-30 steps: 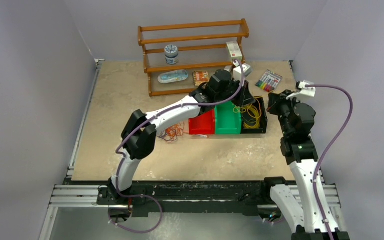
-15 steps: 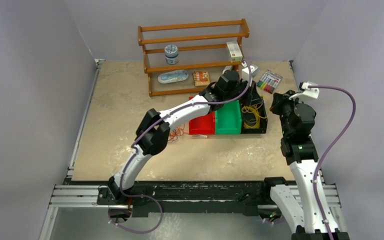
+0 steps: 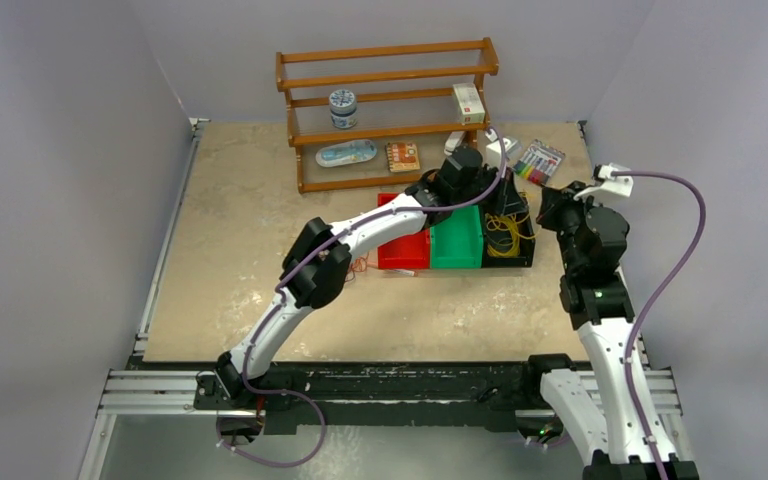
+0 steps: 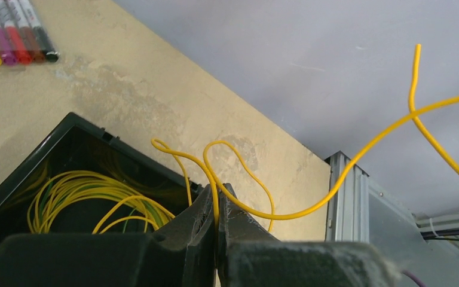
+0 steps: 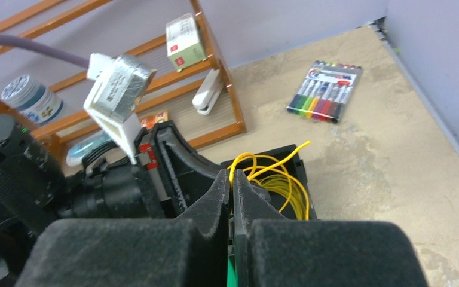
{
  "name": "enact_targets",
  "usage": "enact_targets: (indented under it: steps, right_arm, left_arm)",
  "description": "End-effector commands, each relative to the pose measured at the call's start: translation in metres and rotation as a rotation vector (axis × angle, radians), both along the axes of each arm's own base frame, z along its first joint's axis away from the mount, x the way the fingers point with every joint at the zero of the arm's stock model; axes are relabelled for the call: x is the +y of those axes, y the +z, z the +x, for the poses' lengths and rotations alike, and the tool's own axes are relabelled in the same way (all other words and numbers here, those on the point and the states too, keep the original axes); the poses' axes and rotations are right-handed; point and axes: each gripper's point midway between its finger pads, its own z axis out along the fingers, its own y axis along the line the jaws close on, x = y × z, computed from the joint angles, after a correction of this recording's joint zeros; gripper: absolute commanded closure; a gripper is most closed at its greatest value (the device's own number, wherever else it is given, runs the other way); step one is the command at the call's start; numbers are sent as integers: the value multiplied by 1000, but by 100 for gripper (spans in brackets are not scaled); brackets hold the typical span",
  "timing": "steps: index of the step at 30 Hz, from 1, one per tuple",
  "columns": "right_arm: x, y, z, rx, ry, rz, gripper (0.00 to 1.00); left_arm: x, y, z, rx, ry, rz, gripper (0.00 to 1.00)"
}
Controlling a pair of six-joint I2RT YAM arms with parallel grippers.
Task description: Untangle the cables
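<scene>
The left gripper (image 4: 217, 194) is clamped on a yellow cable (image 4: 370, 151). The cable leaves its tips upward, curls into two small loops just beyond them, then runs long and free off to that gripper's right and up. The black bin (image 4: 48, 149), holding coiled yellow strands (image 4: 77, 191), lies just below and left of those tips. The right gripper (image 5: 232, 176) has its jaws together with a yellow loop at its tips; whether it pinches that loop I cannot tell. The orange-red tangle (image 3: 360, 265) lies well behind the left gripper, beside its own elbow.
</scene>
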Motion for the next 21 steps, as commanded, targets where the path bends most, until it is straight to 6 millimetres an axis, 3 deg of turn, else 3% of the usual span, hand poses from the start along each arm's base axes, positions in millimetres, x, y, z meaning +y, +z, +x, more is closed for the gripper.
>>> enact_targets:
  steps: [1,8,13,21]
  right_arm:
    - [17,5,4,-42,102,-2,100]
    - [34,-26,14,28,182,45,100]
    - [32,-55,21,106,157,77,100]
    - [8,-80,26,163,24,54,100]
  left_arm:
    - [8,-8,21,-30,52,-5,100]
    - [12,-41,32,-5,60,31,100]
    - [12,-62,31,15,55,67,95]
    - [24,-46,29,-21,79,84,71]
